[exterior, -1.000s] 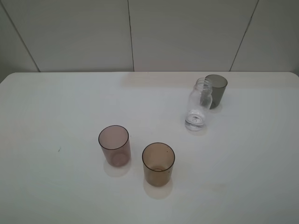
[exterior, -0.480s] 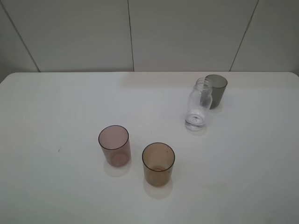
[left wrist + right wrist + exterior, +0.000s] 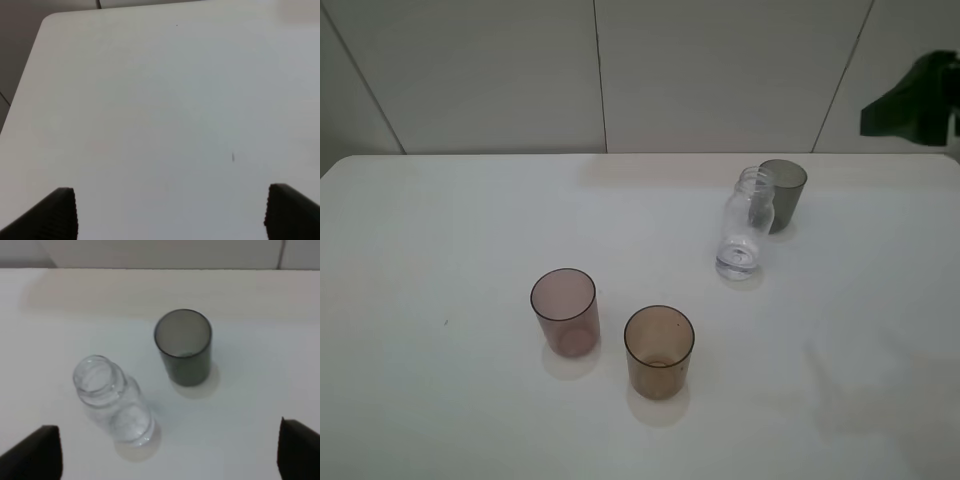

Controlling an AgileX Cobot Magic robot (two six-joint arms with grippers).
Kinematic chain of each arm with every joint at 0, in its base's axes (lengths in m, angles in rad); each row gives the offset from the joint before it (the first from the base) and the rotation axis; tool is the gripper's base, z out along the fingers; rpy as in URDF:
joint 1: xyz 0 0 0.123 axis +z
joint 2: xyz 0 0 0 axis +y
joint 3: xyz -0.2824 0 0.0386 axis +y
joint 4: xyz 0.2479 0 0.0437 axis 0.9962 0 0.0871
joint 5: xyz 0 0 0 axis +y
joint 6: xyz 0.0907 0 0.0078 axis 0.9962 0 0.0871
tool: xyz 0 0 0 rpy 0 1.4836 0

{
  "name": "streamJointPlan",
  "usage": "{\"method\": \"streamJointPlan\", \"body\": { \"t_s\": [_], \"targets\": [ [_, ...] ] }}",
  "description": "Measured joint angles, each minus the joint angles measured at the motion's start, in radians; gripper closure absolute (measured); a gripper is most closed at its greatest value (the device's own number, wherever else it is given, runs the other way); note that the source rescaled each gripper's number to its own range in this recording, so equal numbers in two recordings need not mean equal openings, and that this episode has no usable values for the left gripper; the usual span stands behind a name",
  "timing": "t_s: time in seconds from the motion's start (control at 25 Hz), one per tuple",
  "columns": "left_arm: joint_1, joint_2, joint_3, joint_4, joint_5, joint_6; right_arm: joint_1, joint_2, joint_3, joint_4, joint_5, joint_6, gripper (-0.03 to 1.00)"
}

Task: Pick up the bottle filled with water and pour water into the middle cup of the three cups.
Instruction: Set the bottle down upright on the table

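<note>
The clear, capless bottle [image 3: 744, 225] stands upright on the white table [image 3: 450, 230], just in front and left of the dark grey cup [image 3: 782, 195]. The amber-brown middle cup [image 3: 659, 350] stands near the front, with the mauve-pink cup [image 3: 564, 311] to its left. The right wrist view shows the bottle [image 3: 112, 400] and the grey cup [image 3: 183, 346] from above. My right gripper [image 3: 170, 430] is open and empty, high above them. A dark part of the right arm [image 3: 915, 100] shows at the upper right. My left gripper [image 3: 171, 192] is open and empty over bare table.
The table's back edge meets a pale panelled wall [image 3: 600, 70]. The left wrist view shows a table corner [image 3: 47, 20] and a small dark speck [image 3: 233, 157] on the surface.
A dark part of the right arm has come into the exterior high view at the upper right, casting a faint shadow on the table's right side. The bottle and cups have not moved.
</note>
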Motion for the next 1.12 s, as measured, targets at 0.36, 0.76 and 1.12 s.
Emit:
{"method": "streamJointPlan", "body": {
  "t_s": [0.36,0.76,1.12],
  "targets": [
    [0.000,0.000,0.000,0.000,0.000,0.000,0.198,0.085,0.085,-0.071,-0.211,0.000,-0.03],
    [0.000,0.000,0.000,0.000,0.000,0.000,0.213,0.217,0.432,-0.079,-0.912,-0.001,-0.03],
    [0.000,0.000,0.000,0.000,0.000,0.000,0.213,0.450,0.455,-0.082,-1.097,-0.007,-0.03]
  ]
}}
